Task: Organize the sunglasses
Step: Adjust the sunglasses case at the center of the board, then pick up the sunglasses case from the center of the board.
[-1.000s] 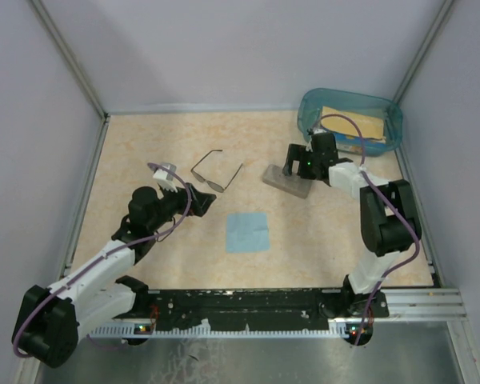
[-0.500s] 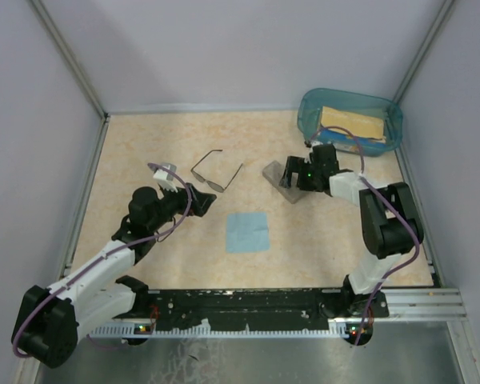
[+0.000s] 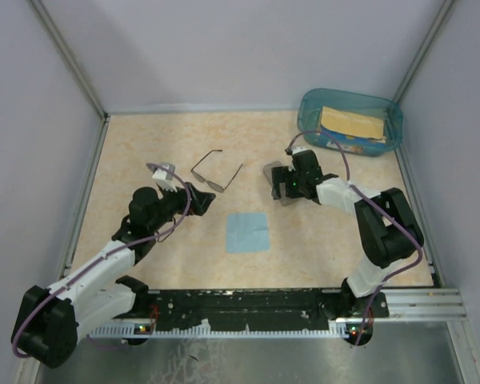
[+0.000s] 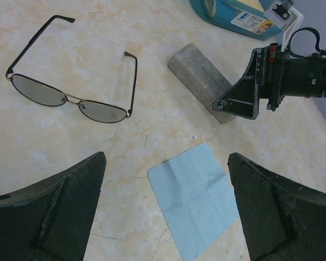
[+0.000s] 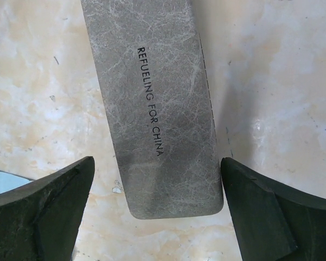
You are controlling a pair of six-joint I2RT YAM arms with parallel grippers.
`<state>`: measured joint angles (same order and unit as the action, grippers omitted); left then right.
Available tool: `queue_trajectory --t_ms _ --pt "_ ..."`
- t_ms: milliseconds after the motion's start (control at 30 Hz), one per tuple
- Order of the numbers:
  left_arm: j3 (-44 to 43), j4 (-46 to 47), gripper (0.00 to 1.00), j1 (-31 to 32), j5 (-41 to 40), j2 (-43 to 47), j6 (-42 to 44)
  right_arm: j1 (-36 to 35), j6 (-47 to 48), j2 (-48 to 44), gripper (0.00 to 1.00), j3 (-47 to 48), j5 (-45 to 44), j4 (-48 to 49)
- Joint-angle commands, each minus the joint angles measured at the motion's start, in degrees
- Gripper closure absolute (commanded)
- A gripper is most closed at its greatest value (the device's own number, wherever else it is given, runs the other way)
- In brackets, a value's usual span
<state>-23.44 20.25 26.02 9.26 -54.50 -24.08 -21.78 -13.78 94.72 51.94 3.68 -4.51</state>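
Nearer arm: left gripper (image 3: 195, 198), spread, empty.
Sunglasses (image 4: 70, 97): ahead-left of it, unfolded, lenses crosswise.
Right gripper (image 5: 157, 166): spread, straddling grey case (image 5: 152, 92).

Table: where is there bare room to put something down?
Bare tabletop lies at the far edge, between the left corner and the blue bin, behind the sunglasses, and near right, between the cloth and the right arm. The middle is crowded: sunglasses, grey case beneath the right gripper, cloth and left gripper close together.
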Motion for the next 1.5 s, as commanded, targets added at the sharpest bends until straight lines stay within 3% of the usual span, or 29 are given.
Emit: queue_trajectory --t_ms 0,533,767,1167,1333,1400,1467 --pt "0.23 0.75 0.0 0.26 -0.86 1.01 -0.43 -1.48 3.46 -1.09 0.01 3.64 -7.96 0.16" --pt "-0.36 1.52 0.0 0.28 -0.13 -1.22 0.91 -3.24 5.69 5.58 0.03 9.14 -9.73 -0.06" --pt "-0.35 1.88 0.0 0.34 -0.47 -1.83 1.26 -3.36 6.03 6.78 0.08 10.24 -9.74 0.19" --pt "-0.3 1.99 0.0 0.3 -0.65 -2.37 1.39 -3.36 6.31 7.7 0.3 10.83 -9.02 0.1" --pt "-0.35 2.07 0.0 0.32 -0.56 -2.57 1.23 -3.36 6.36 7.69 0.3 10.79 -9.04 0.1" --pt "-0.32 1.99 0.0 0.27 -0.48 -2.47 1.22 -3.36 6.36 7.73 0.35 10.82 -8.98 0.02" --pt "-0.37 1.99 0.0 0.31 -0.53 -2.39 1.21 -3.36 6.32 7.8 0.46 10.91 -8.96 0.0"
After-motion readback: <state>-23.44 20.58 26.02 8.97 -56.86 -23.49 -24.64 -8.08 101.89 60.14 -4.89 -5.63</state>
